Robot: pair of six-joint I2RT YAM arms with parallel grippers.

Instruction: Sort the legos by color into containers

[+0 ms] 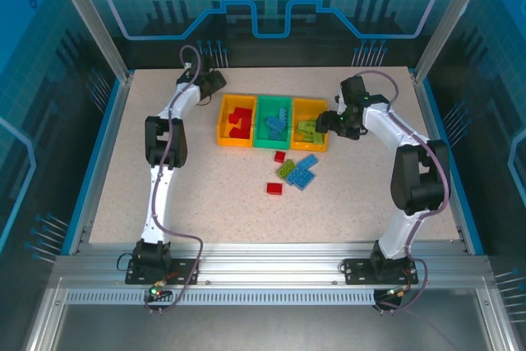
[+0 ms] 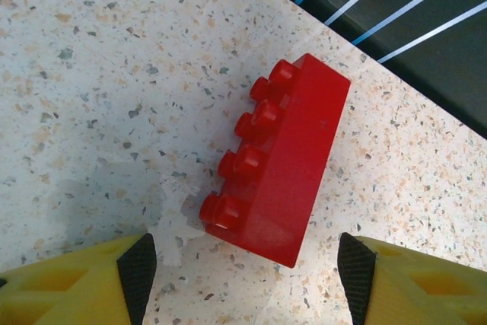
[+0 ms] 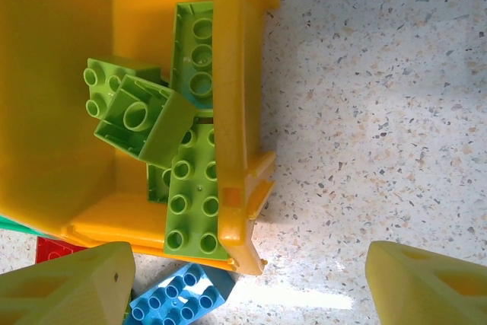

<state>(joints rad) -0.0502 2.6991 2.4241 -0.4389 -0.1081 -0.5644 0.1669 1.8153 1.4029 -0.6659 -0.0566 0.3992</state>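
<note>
Three containers stand in a row: a yellow-orange bin (image 1: 222, 131) holding red legos, a green bin (image 1: 260, 125) holding blue ones, and a yellow-orange bin (image 1: 308, 147) (image 3: 232, 74) holding light green ones (image 3: 190, 195). A red lego (image 2: 285, 161) lies on its side on the table near the far edge. My left gripper (image 2: 245, 283) (image 1: 215, 81) is open just before it, with the fingers apart from it. My right gripper (image 3: 251, 294) (image 1: 330, 121) is open over the right bin's near corner and holds nothing. Loose legos lie in front of the bins: red (image 1: 279, 156), green (image 1: 287, 168), blue (image 1: 305, 173) (image 3: 179, 298) and red (image 1: 274, 188).
The table's far edge with a dark gap (image 2: 426, 43) runs just behind the red lego by the left gripper. Bare speckled table (image 3: 380, 112) lies to the right of the right bin. Blue rails (image 1: 86, 170) border the table's sides.
</note>
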